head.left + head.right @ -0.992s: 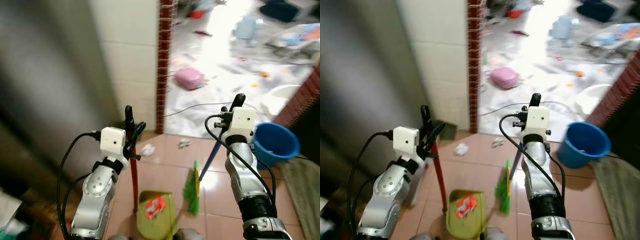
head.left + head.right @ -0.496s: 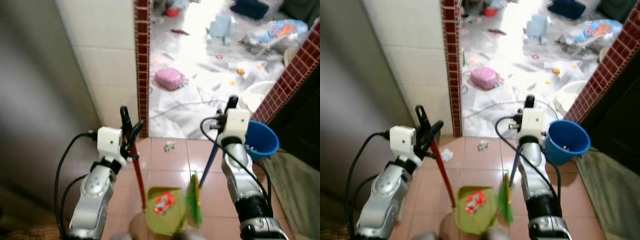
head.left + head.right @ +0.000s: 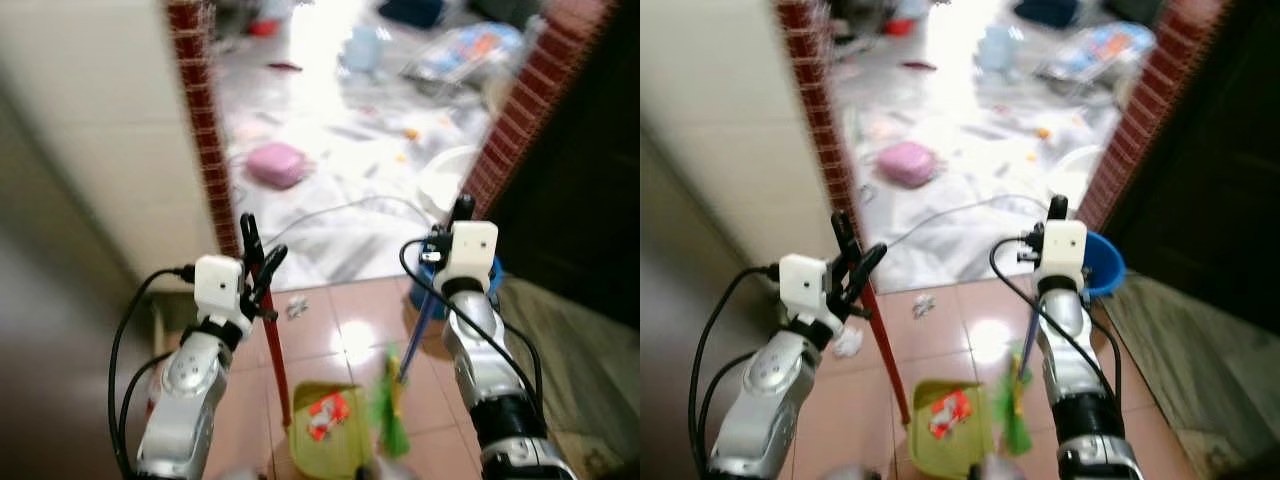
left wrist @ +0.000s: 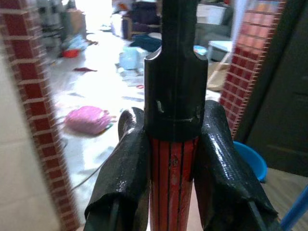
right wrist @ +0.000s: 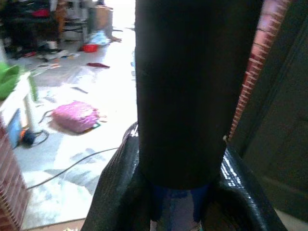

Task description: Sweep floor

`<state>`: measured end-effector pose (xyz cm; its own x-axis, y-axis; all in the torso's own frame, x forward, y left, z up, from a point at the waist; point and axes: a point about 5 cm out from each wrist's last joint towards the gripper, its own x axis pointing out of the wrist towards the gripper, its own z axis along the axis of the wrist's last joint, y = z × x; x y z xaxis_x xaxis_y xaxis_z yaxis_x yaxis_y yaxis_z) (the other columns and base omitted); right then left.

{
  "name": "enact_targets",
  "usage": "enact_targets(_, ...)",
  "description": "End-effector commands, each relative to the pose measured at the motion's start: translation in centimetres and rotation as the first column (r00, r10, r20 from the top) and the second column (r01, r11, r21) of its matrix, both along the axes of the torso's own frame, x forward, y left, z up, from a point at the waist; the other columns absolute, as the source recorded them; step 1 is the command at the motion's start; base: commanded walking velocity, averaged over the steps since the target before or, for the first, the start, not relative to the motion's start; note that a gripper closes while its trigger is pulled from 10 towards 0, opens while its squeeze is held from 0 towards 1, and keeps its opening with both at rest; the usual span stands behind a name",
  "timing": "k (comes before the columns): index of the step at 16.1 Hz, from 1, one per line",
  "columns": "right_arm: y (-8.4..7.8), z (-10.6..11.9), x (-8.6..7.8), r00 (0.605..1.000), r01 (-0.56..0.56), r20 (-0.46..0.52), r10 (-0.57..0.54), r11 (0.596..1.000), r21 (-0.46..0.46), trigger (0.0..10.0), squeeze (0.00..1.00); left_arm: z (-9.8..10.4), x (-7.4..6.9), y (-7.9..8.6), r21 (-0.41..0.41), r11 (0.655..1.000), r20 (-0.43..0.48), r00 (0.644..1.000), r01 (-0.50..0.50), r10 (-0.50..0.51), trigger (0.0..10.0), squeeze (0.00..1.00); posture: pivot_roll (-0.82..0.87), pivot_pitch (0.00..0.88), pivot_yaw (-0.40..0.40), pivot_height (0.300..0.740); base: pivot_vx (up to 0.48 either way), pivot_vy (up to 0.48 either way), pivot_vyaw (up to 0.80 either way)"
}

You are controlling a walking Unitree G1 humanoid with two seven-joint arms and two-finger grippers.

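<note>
Glossy pink floor tiles (image 3: pixel 340 330); glossy red-tiled pillar (image 3: pixel 205 120); shiny black gripper fingers (image 4: pixel 219 159); ribbed red plastic handle (image 4: pixel 171 187).

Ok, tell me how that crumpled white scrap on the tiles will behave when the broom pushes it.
The crumpled scrap looks like thin paper or wrapper, so it is probably very light and may skid ahead of the green bristles. Being wadded, not flat, it could tumble rather than slide. The glossy tiles likely offer little grip, so a gentle stroke toward the dustpan should do.

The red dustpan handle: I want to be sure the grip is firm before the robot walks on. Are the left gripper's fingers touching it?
Touching. In the left wrist view the two black fingers press against both sides of the red dustpan handle, with no gap showing.
</note>
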<state>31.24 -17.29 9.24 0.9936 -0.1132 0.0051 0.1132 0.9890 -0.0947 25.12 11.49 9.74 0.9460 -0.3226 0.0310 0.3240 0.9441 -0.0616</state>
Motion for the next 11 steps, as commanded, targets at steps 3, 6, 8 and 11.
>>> enact_targets(3,-0.90,0.66,0.15,1.000,0.020,0.023,-0.019,1.000,-0.018,10.0,0.00,1.15,0.21,-0.47,0.000,1.000,0.056,0.998,0.021,-0.021,10.0,0.00,-0.03,0.000,0.012,0.740,0.284,-0.084,0.00)
enact_targets(6,-0.86,0.59,0.12,1.000,0.019,0.020,-0.018,1.000,-0.021,10.0,0.00,1.15,0.20,-0.47,-0.003,1.000,0.055,0.998,0.020,-0.020,10.0,0.00,-0.03,0.000,0.012,0.740,0.298,-0.301,0.00)
enact_targets(8,-0.90,0.53,0.13,1.000,0.017,0.018,-0.016,1.000,-0.023,10.0,0.00,1.15,0.25,-0.53,-0.002,1.000,0.056,0.998,0.019,-0.019,10.0,0.00,-0.04,0.000,0.012,0.740,0.300,-0.341,0.00)
enact_targets(11,-1.00,0.49,0.10,1.000,0.019,0.014,-0.019,0.999,-0.036,10.0,0.00,1.14,0.27,-0.58,-0.005,1.000,0.056,0.998,0.018,-0.018,10.0,0.00,-0.04,0.000,0.011,0.740,0.301,-0.341,0.00)
